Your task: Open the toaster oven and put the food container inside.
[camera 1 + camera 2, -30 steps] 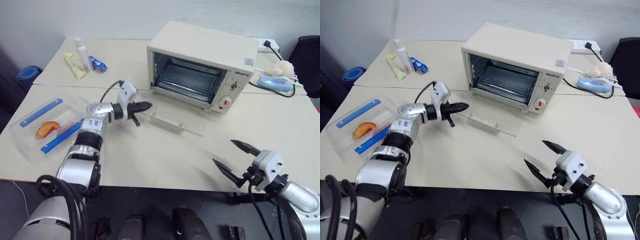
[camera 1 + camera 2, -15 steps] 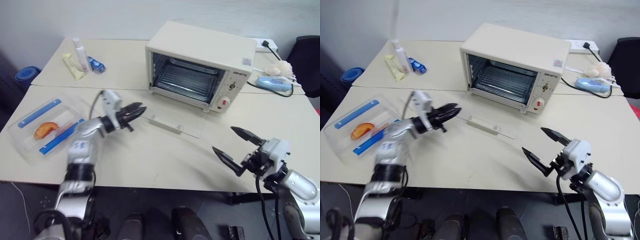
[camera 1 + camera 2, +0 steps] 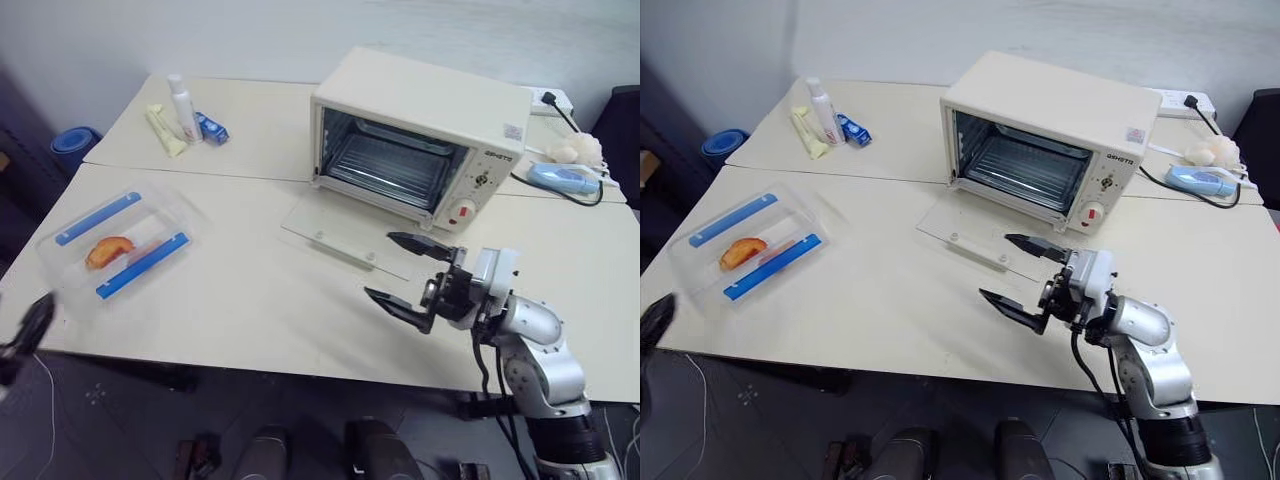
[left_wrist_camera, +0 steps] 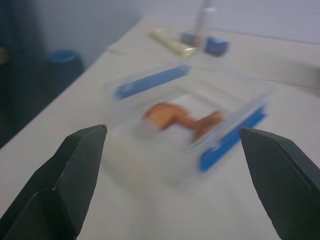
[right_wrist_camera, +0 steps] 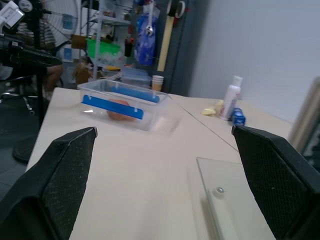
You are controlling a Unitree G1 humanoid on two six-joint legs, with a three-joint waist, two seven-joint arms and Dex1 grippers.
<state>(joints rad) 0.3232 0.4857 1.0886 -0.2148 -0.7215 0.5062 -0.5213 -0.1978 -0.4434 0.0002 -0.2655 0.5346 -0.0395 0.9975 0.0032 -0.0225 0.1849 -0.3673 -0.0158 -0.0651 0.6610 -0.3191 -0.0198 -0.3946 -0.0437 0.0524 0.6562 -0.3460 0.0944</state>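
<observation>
The cream toaster oven (image 3: 420, 130) stands at the back of the table with its glass door (image 3: 350, 235) folded down flat and its rack showing. To the left lies the food container (image 3: 120, 245), a clear box with two blue strips and an orange piece inside. My left gripper (image 4: 172, 131) is open off the table's near left corner, its fingers (image 4: 75, 165) pointing at the container (image 4: 195, 125) from a short way off. In front of the open door my right gripper (image 3: 380, 265) hovers, open and empty, pointing left.
A white bottle (image 3: 182, 95), a yellow tube (image 3: 165, 130) and a small blue packet (image 3: 212, 128) lie at the back left. A blue device with a cable (image 3: 560, 178) sits right of the oven. A blue bin (image 3: 75, 145) stands on the floor.
My left gripper has opened and swung back and left from the door, ending past the table's left corner. The right gripper has moved left toward the open door. The camera has shifted a little.
</observation>
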